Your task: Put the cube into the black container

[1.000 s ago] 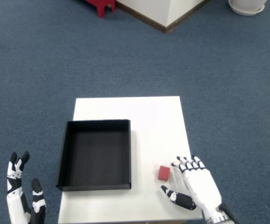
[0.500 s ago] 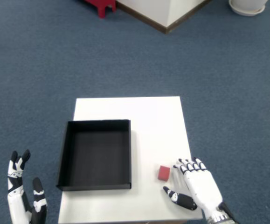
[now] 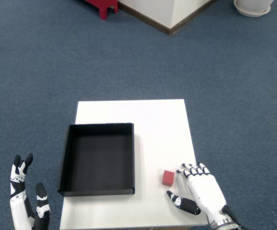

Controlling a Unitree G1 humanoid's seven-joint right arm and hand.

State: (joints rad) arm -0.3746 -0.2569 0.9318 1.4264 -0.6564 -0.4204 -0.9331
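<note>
A small red cube (image 3: 168, 178) lies on the white table (image 3: 143, 115), just right of the black container (image 3: 98, 158), which is an open shallow tray with nothing inside. My right hand (image 3: 200, 194) rests over the table's front right corner, open, fingers spread and thumb pointing left. Its fingertips sit close to the cube's right side, with a small gap between them. The cube is not held.
The left hand (image 3: 26, 203) hovers off the table's front left, over blue carpet. A red stool leg (image 3: 102, 5), a white wall corner (image 3: 169, 14) and a white pot base (image 3: 253, 5) stand far off at the top.
My right hand has drifted slightly down and toward the table's front edge. The left hand has shifted a little to the right. The cube and container have not moved.
</note>
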